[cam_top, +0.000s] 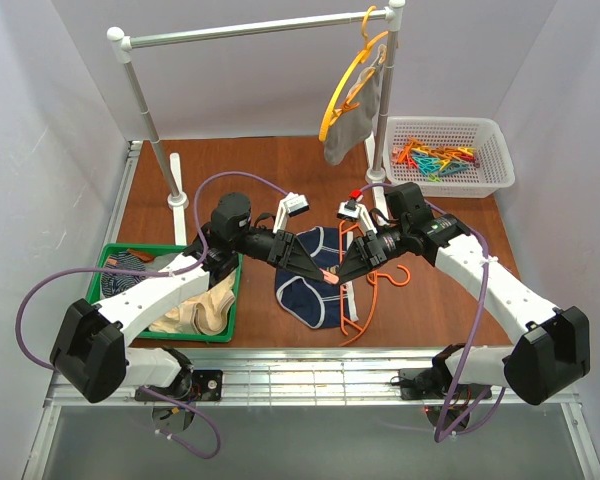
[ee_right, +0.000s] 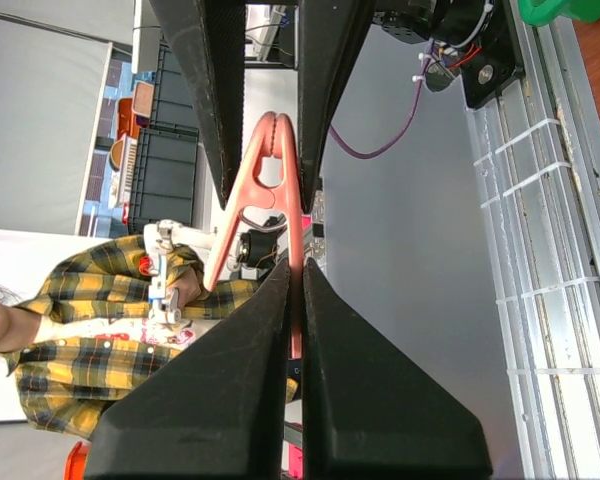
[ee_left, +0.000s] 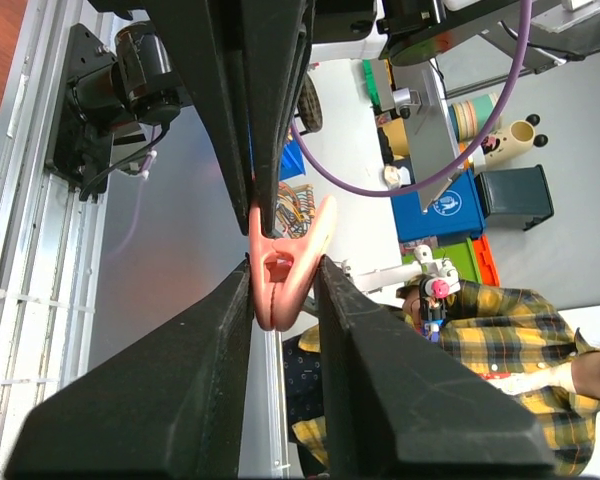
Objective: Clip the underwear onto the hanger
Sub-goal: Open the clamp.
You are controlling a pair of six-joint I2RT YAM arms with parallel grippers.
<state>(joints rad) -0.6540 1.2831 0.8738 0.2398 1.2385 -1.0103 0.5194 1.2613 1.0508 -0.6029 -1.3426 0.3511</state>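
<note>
The navy underwear (cam_top: 302, 290) lies flat on the brown table in the top view. The red-orange hanger (cam_top: 363, 300) lies on its right edge, hook pointing right. My left gripper (cam_top: 323, 268) and right gripper (cam_top: 345, 270) meet tip to tip just above them, both on one pink clip (cam_top: 332, 272). In the left wrist view my left gripper (ee_left: 283, 265) is shut on the sides of the clip (ee_left: 290, 250). In the right wrist view my right gripper (ee_right: 295, 268) is shut on one arm of the clip (ee_right: 242, 200). Neither wrist view shows the underwear or the hanger.
A green tray (cam_top: 115, 255) at the left holds beige underwear (cam_top: 205, 310). A white basket (cam_top: 485, 180) of coloured clips stands at the back right. A rail (cam_top: 250, 30) across the back carries a yellow-orange hanger (cam_top: 342, 85) with grey underwear (cam_top: 355, 120).
</note>
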